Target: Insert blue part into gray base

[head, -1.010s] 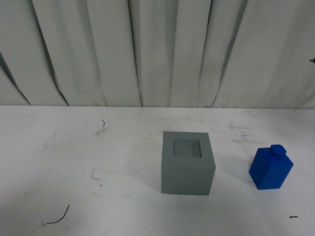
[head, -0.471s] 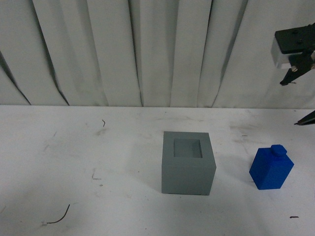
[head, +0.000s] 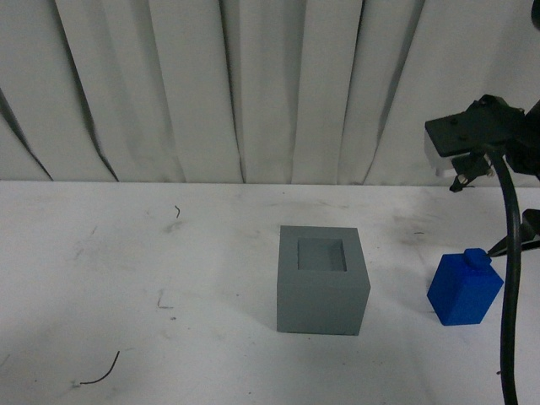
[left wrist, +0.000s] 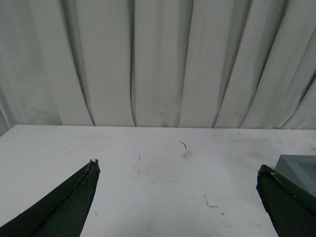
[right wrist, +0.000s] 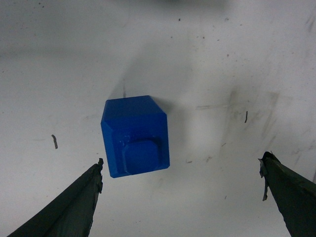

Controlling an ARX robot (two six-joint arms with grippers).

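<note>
Currently the right gripper (head: pixel 475 221) hangs over the blue part (head: pixel 465 289), jaws wide apart, nothing held. Front view: its dark body sits above the block at the right side of the table (head: pixel 169 270). One finger tip is just beside the small knob on top of the block; can't tell if it touches. Right wrist cam looks down on the block: it lies in the gap btw the two dark fingers, much closer to one tip, knob facing up. The block stands upright, turned a bit so a corner edge faces the robot.

The gray base (head: pixel 321 283) is left of it, approx mid-table, well apart from the block, square recess in its top face open. A black cable (head: pixel 509 278) drops from the arm past the block's right edge.

The left gripper (left wrist: pixel 177 168) isn't in the front view. Its wrist cam shows both fingers spread w/ only table btw them & a corner of the gray base behind one finger. Pale curtain (head: pixel 253 84) at the back.
</note>
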